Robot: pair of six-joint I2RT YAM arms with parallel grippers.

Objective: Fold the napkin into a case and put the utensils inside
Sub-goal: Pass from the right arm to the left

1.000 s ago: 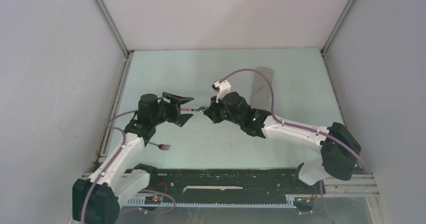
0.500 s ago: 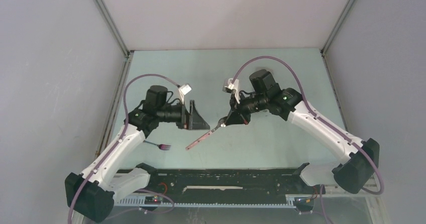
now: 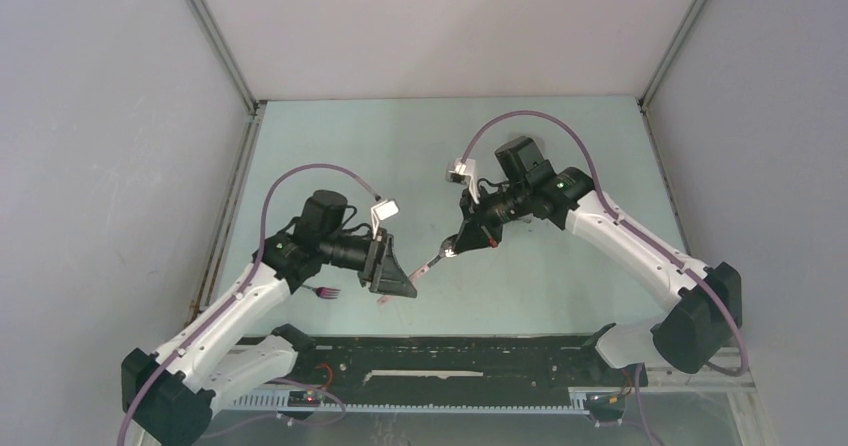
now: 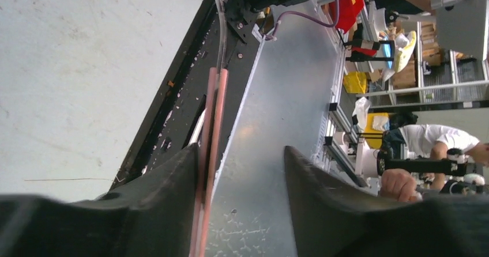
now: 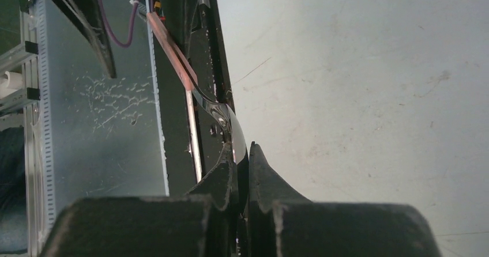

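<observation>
**Spoon [image 5: 173, 52] gripped by the bowl, fork on the table, napkin mostly hidden**

The pale green table [image 3: 400, 146] carries little that shows. The napkin, or the case it is to become, shows only in small bits past the right arm's wrist. It lies under the right arm at the far right, so the fold cannot be checked.

Both arms reach in toward the middle of the table, their wrists angled at each other. The right gripper [image 5: 242, 153] is clamped shut on the silvery bowl of the spoon. The pinkish handle slants away from it toward the near left, above the table.

The left gripper [image 4: 241, 153] has its jaws apart around that handle. The handle runs along the inner face of one finger and the other finger stands clear, so it grips nothing yet.

The fork [image 3: 325, 292] lies flat at the near left, just beside the left arm and apart from both grippers.

By my reading this is a hand-over or regrip of the spoon. Neither utensil is in the case. Left to do: carry the spoon to the cloth, slide it in, then fetch the fork.
</observation>
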